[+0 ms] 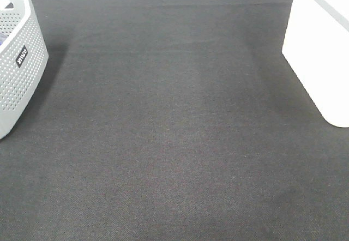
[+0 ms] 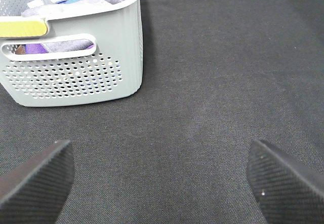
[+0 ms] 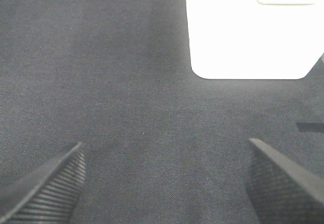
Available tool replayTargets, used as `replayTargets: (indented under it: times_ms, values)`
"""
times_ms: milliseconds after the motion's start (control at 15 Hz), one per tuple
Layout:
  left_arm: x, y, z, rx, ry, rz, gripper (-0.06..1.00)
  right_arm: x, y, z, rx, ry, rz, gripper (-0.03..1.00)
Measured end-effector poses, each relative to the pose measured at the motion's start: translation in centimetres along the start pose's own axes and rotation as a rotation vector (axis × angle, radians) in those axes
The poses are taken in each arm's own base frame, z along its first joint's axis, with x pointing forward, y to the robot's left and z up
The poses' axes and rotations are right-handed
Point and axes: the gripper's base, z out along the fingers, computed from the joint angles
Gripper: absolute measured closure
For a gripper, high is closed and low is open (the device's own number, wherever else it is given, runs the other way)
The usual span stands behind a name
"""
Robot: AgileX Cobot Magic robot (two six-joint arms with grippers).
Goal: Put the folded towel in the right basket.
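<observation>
Two baskets flank the dark mat: grey perforated one (image 1: 19, 61), plain white one (image 1: 319, 50); both grippers (image 2: 162, 183) (image 3: 162, 181) spread, empty

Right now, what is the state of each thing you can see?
Grey basket: upright, holding purple and blue cloth.
White basket: upright, contents not visible.
Left claw: open, empty, above the dark mat.
Right claw: open, empty.
Folded towel: none on the mat.
</observation>
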Motion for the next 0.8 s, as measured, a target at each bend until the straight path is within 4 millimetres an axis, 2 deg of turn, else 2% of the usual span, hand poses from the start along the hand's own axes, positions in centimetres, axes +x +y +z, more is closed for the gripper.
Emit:
replayTargets:
  times_ms: [800]
  values:
    - [0.0,0.0,0.0,0.0,0.0,0.0,0.07,0.0,0.0,0.0,0.0,0.0,0.0,0.17]
